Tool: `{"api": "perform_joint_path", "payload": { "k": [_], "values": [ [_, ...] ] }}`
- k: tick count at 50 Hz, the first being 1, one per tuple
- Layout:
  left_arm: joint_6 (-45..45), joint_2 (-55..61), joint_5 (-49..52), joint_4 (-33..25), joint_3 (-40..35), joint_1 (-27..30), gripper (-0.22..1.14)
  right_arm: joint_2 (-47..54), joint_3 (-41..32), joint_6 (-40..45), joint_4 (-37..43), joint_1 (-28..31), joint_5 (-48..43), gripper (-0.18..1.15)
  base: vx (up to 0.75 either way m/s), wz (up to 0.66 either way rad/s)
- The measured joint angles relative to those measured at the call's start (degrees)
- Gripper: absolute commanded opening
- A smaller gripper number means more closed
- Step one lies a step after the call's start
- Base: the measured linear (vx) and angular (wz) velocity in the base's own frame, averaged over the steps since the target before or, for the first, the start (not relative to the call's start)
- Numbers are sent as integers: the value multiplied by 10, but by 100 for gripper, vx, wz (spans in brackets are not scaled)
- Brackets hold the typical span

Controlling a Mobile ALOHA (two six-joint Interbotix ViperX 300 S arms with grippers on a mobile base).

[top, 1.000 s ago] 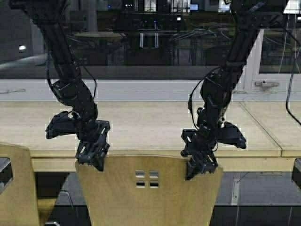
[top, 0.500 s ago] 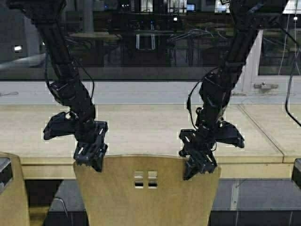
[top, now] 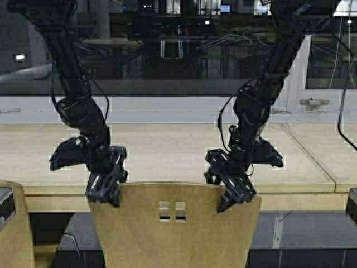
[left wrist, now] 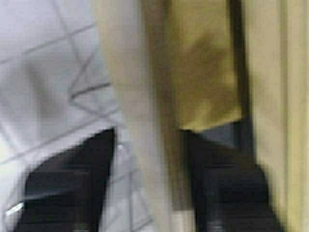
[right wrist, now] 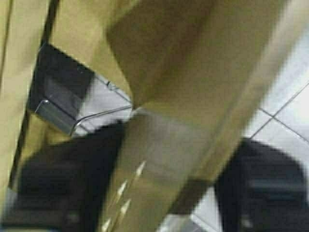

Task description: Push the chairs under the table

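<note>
One yellow-tan chair (top: 173,234) stands in front of me with its back towards me, its top edge level with the front edge of the long pale table (top: 167,151). My left gripper (top: 103,190) is at the back's top left corner, and my right gripper (top: 234,195) is at the top right corner. Each is open and straddles the back's edge. In the left wrist view the chair back (left wrist: 145,121) runs between the dark fingers of the left gripper (left wrist: 149,203), with floor showing beside one finger. The right gripper (right wrist: 169,193) has the chair back (right wrist: 183,121) between its open fingers in the same way. A second chair (top: 14,234) shows at the lower left.
Behind the table run a white sill (top: 167,109) and a dark window. The table top has a seam (top: 312,151) to the right. A dark object (top: 352,204) sits at the right edge. Pale tiled floor (left wrist: 43,72) lies under the chairs.
The robot has moved: the scene has shifted, and the left chair has slid towards the picture's left edge. Both grippers stay at the chair back's top corners, slightly turned.
</note>
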Motion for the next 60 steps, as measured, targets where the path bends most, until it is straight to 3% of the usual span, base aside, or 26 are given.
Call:
{"api": "perform_joint_path", "payload": {
  "k": [16, 39, 52, 60],
  "values": [
    [0, -51, 10, 0, 54, 0, 88, -61, 63, 11, 1, -2, 3, 89, -1, 0],
    [34, -312, 13, 10, 212, -1, 88, -288, 213, -10, -11, -4, 1, 89, -1, -1],
    [124, -453, -18, 63, 315, -6, 88, -351, 243, -117, -126, -6, -12, 89, -11, 4],
    [186, -507, -24, 131, 349, -3, 88, -382, 271, -168, -185, 4, -26, 89, -14, 20]
  ]
}}
